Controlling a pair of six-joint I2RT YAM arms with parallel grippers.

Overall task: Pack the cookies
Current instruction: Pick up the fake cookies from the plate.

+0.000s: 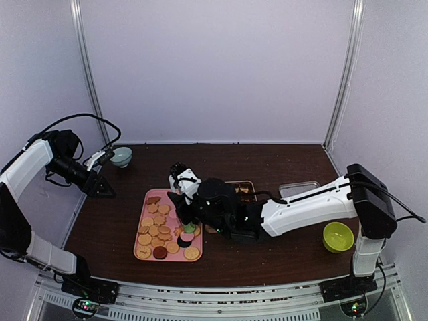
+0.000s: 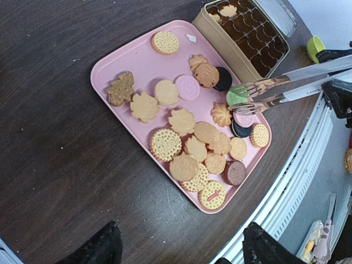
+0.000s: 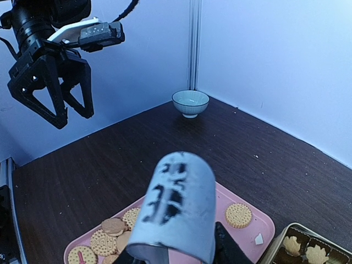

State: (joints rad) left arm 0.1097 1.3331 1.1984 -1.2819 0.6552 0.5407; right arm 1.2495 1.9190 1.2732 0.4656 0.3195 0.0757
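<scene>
Now we see the right gripper (image 1: 175, 191) clamping tongs (image 2: 286, 88) whose tips are open about a green cookie (image 2: 235, 98) near the tin (image 2: 220, 39); the left gripper (image 3: 72, 116) hangs spread, well apart.

Dark brown table (image 1: 120, 221), flecked with crumbs. At its middle a pink tray (image 2: 140, 60), just beside a tan tin (image 2: 223, 47) with a dark divided insert. Over the tray's tin-side end, metal tongs (image 2: 291, 76), tips a cookie's width apart. Far left, a pale blue bowl (image 1: 121, 156). Near right, a lime-green bowl (image 1: 338, 237). Right of the tin, a shallow metal lid (image 1: 299, 188).
</scene>
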